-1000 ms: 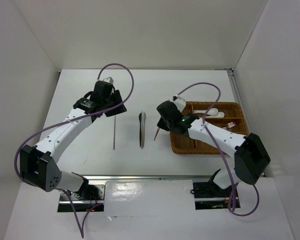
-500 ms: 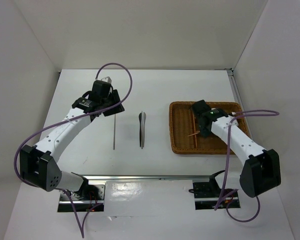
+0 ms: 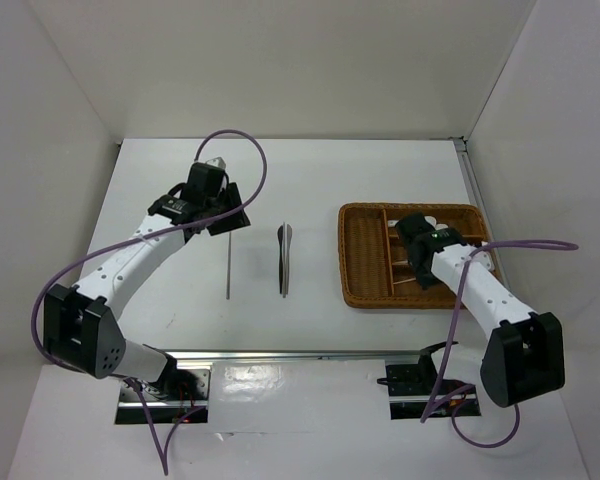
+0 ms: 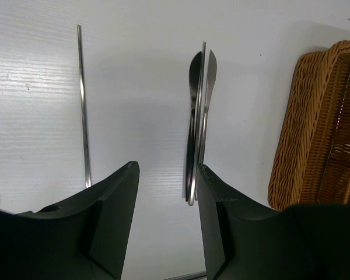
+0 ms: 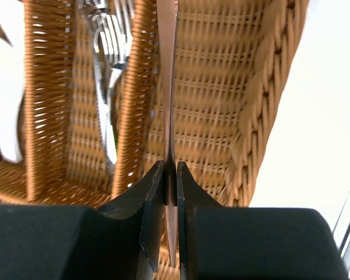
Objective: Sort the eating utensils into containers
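In the right half of the top view, the right gripper [image 3: 420, 264] hangs over the brown wicker tray [image 3: 352, 296]. Its wrist camera shows the fingers [image 5: 154, 192] pinched tight on a shiny metal table knife, a flat strip reflecting the brown tray and running straight up the middle of that frame. It sits over the compartment along the tray's outer wall, beside a divider. I can't tell whether its tip touches the weave. In the next compartment to the left lie silver forks [image 5: 108, 35], and a white soup spoon [image 5: 4, 87] shows at the left edge.

In the upper left of the top view, the left gripper [image 3: 223, 218] is half open and holds nothing. On the white table [image 3: 310, 170] below it, at the frame's centre, lie what look like two slim silver knives [image 4: 198, 116] pressed together. A thin silver rod [image 4: 81, 99] lies apart to their left.
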